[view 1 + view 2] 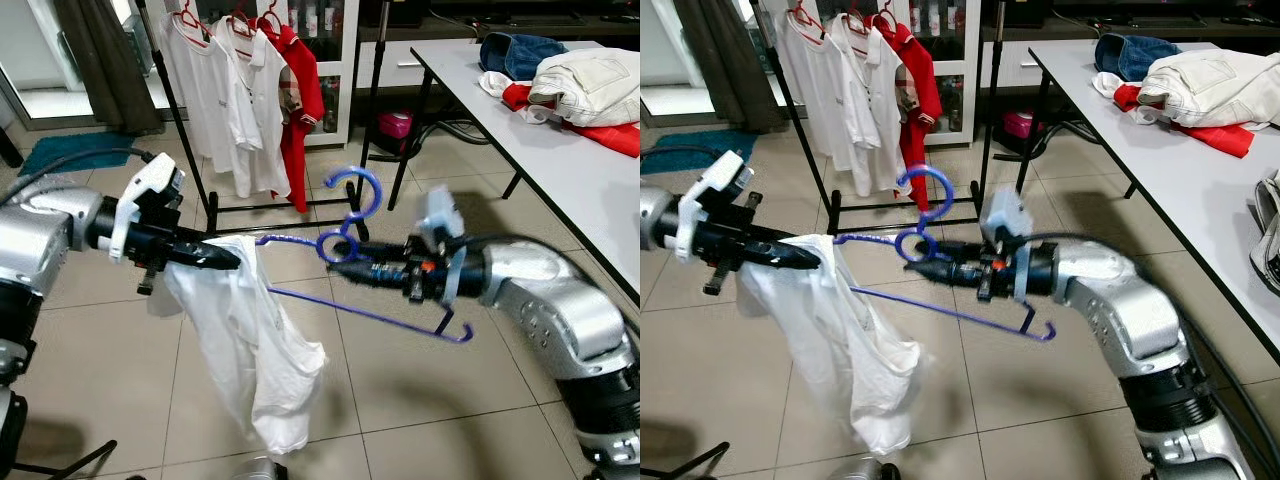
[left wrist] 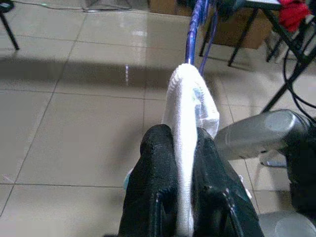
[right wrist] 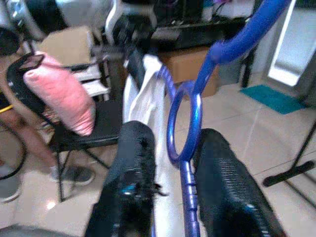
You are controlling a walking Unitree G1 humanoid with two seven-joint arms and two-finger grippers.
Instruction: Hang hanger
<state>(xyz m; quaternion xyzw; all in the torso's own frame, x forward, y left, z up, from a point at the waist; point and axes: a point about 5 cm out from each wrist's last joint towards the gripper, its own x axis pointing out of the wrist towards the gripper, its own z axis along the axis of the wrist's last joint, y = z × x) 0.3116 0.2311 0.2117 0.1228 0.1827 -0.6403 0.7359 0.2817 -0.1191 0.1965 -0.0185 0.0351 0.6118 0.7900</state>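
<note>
Hanger (image 1: 350,245) pinched at neck by right gripper (image 1: 338,252); white shirt (image 1: 255,350) on it clamped in left gripper (image 1: 232,258)

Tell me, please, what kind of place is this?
Probably a room in a home used for laundry: a clothes rack holding hung shirts stands on the tiled floor, and a long table carries a pile of clothes.

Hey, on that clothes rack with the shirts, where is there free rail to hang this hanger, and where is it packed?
The clothes rack has its white shirts and red shirt bunched together, so that stretch is crowded. Its far ends run past the picture's top, so I cannot confirm free rail. The left gripper pinches the white shirt; the right gripper holds the blue hanger.
</note>
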